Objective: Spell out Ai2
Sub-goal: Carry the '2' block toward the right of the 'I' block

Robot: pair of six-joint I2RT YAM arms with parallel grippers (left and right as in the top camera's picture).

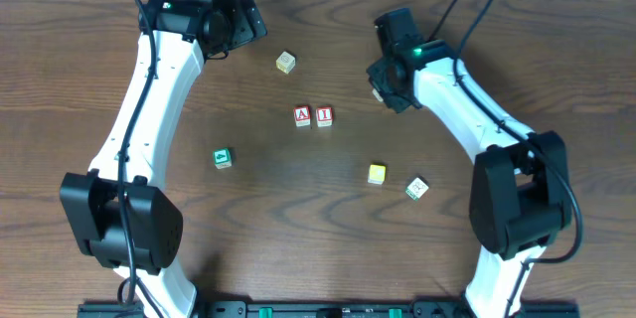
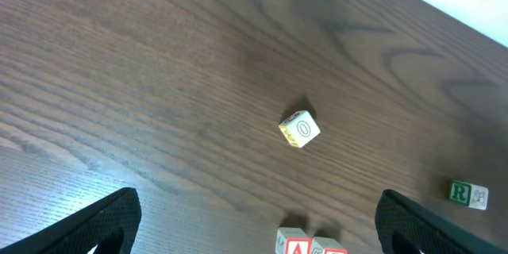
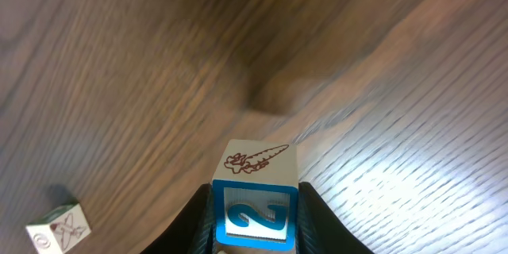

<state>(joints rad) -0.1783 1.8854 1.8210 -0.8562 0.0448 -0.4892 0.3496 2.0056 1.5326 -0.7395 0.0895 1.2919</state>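
1. Right gripper (image 3: 255, 226): clenched on the 2 block (image 3: 255, 198), one finger on each side of it
2. 2 block: blue-framed face with a blue numeral towards the wrist camera; the face above it bears a red line drawing. It is held clear of the table (image 1: 497, 40). In the overhead view the gripper hides it, at a place right of the lettered pair and apart from it
3. Left gripper (image 2: 255, 206): released, dark fingers (image 2: 103, 222) spread wide with nothing between them; it sits at the far left of the table
4. A block (image 1: 302, 115): red letter up, mid-table, a small gap from the I block (image 1: 324, 115) on its right, the two in a row
5. O block (image 2: 300, 129): pale, yellow-edged, tilted out of line with the pair; it lies alone between the left gripper and the pair
6. Green block (image 1: 222, 158): left of the pair and well apart from it; the left wrist view shows an R on another block
7. Yellow block (image 1: 376, 173): nearer the arm bases, right of the pair
8. White block (image 1: 417, 188): just beside the yellow block, turned at an angle
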